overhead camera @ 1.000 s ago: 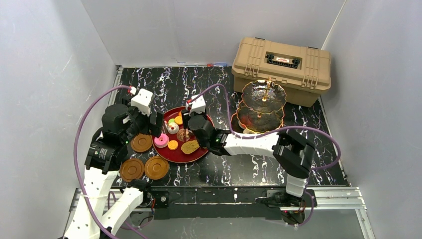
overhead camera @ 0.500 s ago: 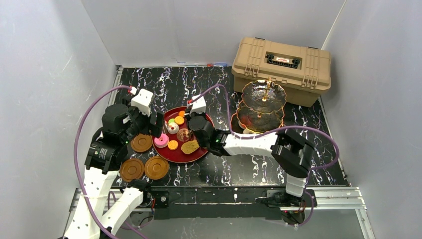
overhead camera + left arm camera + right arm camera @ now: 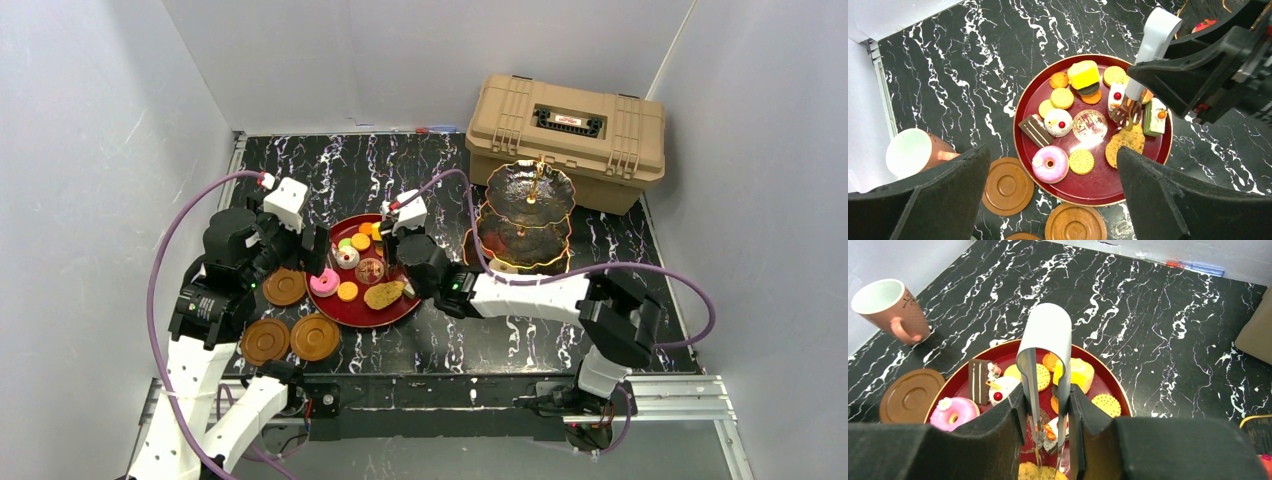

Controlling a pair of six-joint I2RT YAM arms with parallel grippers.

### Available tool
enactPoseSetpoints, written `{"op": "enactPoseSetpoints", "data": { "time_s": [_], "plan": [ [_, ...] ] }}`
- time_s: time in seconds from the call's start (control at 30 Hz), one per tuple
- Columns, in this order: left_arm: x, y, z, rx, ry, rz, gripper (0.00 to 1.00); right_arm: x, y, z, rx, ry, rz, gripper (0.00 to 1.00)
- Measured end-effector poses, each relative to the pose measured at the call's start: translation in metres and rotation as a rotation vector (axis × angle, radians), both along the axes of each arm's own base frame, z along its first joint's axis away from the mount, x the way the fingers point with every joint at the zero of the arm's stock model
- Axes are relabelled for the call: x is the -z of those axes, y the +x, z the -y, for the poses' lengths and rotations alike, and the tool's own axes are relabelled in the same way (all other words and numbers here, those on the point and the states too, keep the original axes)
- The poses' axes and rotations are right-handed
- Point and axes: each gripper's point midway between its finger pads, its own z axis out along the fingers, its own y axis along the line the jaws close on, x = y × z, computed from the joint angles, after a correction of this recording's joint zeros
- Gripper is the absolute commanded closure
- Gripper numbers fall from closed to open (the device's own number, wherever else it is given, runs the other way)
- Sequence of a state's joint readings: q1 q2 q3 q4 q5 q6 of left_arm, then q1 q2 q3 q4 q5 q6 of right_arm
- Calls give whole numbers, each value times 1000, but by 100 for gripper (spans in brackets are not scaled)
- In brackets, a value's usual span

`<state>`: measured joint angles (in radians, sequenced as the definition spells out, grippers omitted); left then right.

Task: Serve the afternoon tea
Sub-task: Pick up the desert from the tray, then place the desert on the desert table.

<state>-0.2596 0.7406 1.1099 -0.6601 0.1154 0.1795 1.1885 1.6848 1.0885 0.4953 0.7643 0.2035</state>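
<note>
A red tray carries several small pastries, among them a pink donut, a yellow cake and round biscuits. My right gripper is shut on metal tongs. The tong tips hang low over the tray with a small white cake between them; I cannot tell whether it is lifted. My left gripper hovers open over the tray's near-left edge, holding nothing. Brown saucers lie beside the tray. A pinkish cup stands at the left. The dark three-tier stand rises right of the tray.
A tan plastic case sits at the back right, just behind the stand. White walls close in the table on the left, back and right. A pen-like object lies along the back wall.
The right gripper has squeezed the tongs narrower and drifted a little to the right over the tray. The left arm has stayed where it was.
</note>
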Motion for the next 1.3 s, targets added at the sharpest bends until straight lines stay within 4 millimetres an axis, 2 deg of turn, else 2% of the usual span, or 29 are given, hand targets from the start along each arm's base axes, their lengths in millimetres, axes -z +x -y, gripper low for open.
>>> {"op": "enactPoseSetpoints", "data": {
  "time_s": [0.23,0.53,0.73,0.97,1.13,1.3],
  "plan": [
    [0,0,1,4,-1,0,5,-29,-12,12,-38,28,9,99],
    [-1,-1,1,4,-3,3,5,-83,-25,46,-39,79,41,99],
    [-1,-1,1,4,-3,4,5,-100,-33,70,-30,69,37,99],
    [-1,-1,1,6,-6,3,5,-120,-40,116,44,46,38,98],
    [-1,-2,2,8,-11,1,6,-143,-46,154,108,81,60,98],
    [-1,-2,3,11,-15,0,6,-152,-49,179,162,86,74,97]
  ]
}}
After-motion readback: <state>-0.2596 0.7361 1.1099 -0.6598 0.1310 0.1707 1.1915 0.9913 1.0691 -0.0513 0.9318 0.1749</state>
